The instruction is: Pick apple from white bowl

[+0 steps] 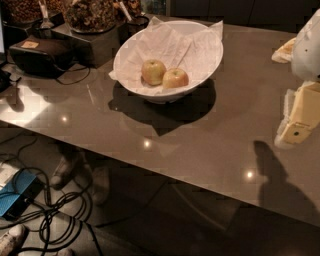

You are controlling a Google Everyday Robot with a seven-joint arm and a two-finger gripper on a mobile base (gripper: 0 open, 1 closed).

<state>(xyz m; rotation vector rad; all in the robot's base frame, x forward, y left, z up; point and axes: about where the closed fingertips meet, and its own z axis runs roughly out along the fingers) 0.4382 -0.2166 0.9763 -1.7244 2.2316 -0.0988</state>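
Observation:
The white bowl [200,60], wide and lined with crumpled white paper, stands on the grey table at the centre back. Two apples lie side by side in it. The apple [175,78] with the orange-red blush is on the right. A paler yellow-green apple [153,71] touches it on the left. My gripper [300,117], white and pale yellow, hangs at the right edge of the view, above the table. It is well to the right of the bowl and apart from it. Its shadow falls on the table below it.
Jars of snacks [90,14] on a dark box and a dark bag [37,55] stand at the back left. The table's front edge [150,167] runs diagonally. Cables [55,210], a blue device [15,197] and shoes lie on the floor below.

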